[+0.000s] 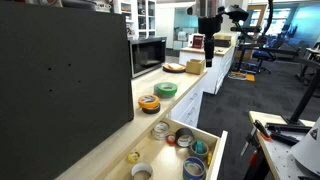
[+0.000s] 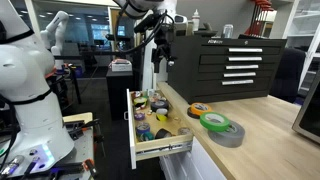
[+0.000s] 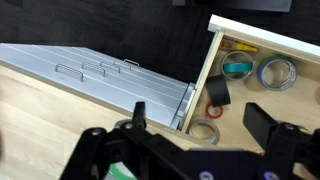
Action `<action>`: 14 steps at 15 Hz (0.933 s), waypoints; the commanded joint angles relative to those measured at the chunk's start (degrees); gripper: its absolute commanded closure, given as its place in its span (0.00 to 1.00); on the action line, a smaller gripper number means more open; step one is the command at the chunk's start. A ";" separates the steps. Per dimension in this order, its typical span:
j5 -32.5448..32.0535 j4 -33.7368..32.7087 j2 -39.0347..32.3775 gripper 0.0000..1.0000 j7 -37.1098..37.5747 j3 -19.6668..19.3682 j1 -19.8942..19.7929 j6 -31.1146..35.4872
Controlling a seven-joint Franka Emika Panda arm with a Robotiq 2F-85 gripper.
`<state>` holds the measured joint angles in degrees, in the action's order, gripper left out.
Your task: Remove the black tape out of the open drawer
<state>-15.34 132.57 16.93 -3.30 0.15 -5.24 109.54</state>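
Fingers (image 3: 266,122) hang high over the open drawer (image 3: 205,70), spread wide with nothing between them. That looks like a stance chosen before a descent, the gap already broad enough to take a roll. In the wrist view they frame the drawer's side wall, so the arm seems to sit over that edge and not yet squarely above the contents. The black tape (image 3: 219,95) lies inside the drawer, just beside that side wall. It appears to be tipped up on its edge instead of lying flat, which would offer its sides to a pinch. Sharing the drawer are a teal roll (image 3: 236,68) beyond the black tape, a larger clear-looking roll (image 3: 277,72) toward the drawer's far side, and a pale roll (image 3: 205,132) close by the black one. A green roll (image 2: 213,122) rests on the worktop (image 2: 270,130) outside the drawer, well apart from it.
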 commanded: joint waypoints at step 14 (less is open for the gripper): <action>4.92 2.67 -2.11 0.00 -3.09 -0.56 4.05 4.12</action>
<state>-12.67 133.69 15.44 -4.53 0.15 -2.86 110.80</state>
